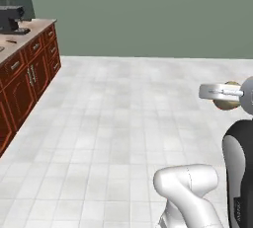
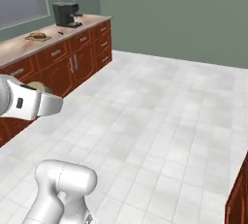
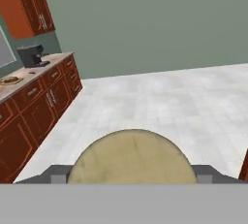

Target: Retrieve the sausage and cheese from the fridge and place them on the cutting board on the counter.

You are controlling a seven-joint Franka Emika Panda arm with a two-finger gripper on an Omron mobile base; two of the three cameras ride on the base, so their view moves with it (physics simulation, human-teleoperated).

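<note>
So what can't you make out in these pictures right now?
Cheese: its lower part is cut off at the bottom of the hand view.
Fingers: only partly visible on either side of the cheese, hand view.
Brown thing on the counter: too small to name, right base view.

Left base view. The counter [image 1: 29,28] runs along the left edge above reddish-brown cabinets [image 1: 24,81]; a dark coffee machine [image 1: 11,19] stands on it. At right, the gripper [image 1: 225,94] holds a tan rounded cheese [image 1: 226,104] over pale tiled floor [image 1: 113,133].
</note>
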